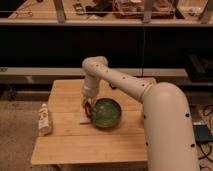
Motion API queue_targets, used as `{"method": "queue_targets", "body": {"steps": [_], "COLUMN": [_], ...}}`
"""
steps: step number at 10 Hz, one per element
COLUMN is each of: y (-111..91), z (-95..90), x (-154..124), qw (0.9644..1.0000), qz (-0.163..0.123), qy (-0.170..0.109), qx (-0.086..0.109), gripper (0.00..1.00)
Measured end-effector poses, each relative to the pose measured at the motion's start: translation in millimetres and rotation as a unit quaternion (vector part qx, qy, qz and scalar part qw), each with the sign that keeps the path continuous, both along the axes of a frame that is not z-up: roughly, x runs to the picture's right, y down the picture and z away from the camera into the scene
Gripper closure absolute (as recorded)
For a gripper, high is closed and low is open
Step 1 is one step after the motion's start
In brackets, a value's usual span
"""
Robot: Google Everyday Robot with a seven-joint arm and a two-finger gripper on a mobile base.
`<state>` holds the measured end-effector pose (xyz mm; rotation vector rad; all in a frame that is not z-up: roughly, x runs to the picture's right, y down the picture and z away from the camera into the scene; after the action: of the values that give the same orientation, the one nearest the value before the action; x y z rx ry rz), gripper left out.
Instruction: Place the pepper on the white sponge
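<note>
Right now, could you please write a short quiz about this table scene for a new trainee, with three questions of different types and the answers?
1. True or false: the gripper is down at the left rim of the green bowl, over the white sponge.
2. Which thing lies nearest the left edge of the wooden table?
A. the green bowl
B. the white bottle
C. the white sponge
3. Fill in: the small dark-red thing at the gripper's tip is the ____.

Key
1. True; the arm comes down from above, and the sponge shows only partly beneath it.
2. B; it lies on its side.
3. pepper.
</note>
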<state>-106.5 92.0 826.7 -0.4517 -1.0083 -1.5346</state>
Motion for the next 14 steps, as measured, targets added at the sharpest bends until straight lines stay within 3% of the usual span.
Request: {"method": "queue_targets", "body": {"steps": [2, 5, 7, 10, 14], "y": [7.8, 22.8, 32.6, 38.5, 26.2], "z": [13.2, 31.8, 39.7, 38.9, 25.2], "x": [-3.4, -18.3, -22.1, -30.3, -29.0], "qw": [0.9999, 0.9982, 0.9969, 0.9952, 0.9931], "qz": [-0.003, -0.003, 0.000, 0.003, 0.008], "qy": [0.003, 0.012, 0.021, 0.024, 0.029], "qx": [0.015, 0.058, 0.076, 0.094, 0.113], "gripper": [0.78, 0.78, 0.78, 0.78, 0.78]}}
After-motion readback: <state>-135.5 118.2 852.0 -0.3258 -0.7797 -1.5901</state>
